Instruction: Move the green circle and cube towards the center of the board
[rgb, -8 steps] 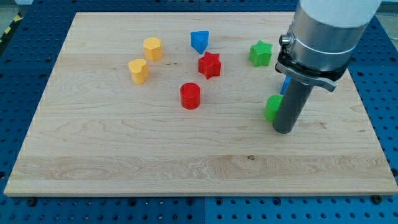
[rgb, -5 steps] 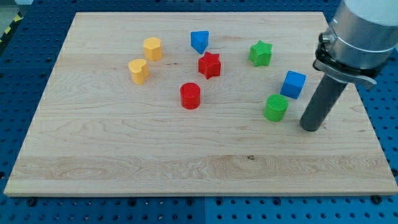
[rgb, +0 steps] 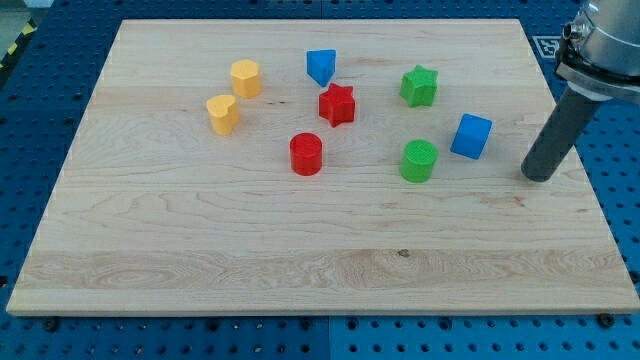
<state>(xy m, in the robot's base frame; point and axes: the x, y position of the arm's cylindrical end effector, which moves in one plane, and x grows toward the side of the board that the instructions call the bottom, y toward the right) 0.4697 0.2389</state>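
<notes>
Green circle (rgb: 419, 160) sits right of board centre, blue cube (rgb: 471, 136) just beside it, up & to the view's right, not touching. Tip (rgb: 537, 175) is planted near the board's (rgb: 200, 260) right edge, right of the cube, apart from both; rod only, nothing gripped. Judged partway: both blocks still need pushing left twd centre.

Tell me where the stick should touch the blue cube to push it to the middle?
There is no gripping here, only pushing. My tip should probably meet the blue cube on its face toward the view's right, coming from that side, where the tip already stands apart from it. A flat face pushed squarely should slide straight toward the green circle and the centre.
</notes>
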